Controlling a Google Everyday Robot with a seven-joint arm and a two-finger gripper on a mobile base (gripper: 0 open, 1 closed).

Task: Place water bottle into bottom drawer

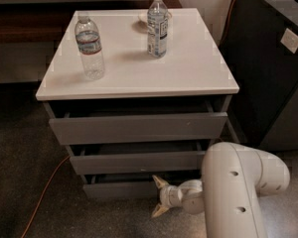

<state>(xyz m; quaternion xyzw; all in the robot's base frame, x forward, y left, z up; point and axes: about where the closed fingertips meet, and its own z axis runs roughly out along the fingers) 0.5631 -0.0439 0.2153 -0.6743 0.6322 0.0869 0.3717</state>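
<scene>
The water bottle (89, 46) stands upright on the left of the white cabinet top (188, 73); it is clear and ribbed with a white cap and a white-blue label with a red band. The bottom drawer (116, 188) is the lowest grey front, pulled out only a little. My gripper (159, 196) is low in front of that drawer's right part, fingers spread open and empty, the upper fingertip (158, 181) close to the drawer front. The white arm (236, 192) fills the lower right.
A taller slim bottle (157, 25) stands at the back of the top, in front of a small dish (144, 18). The top drawer (139, 127) and middle drawer (139, 161) stand slightly open. A dark cabinet (268, 58) is to the right. An orange cable (44, 192) lies on the floor.
</scene>
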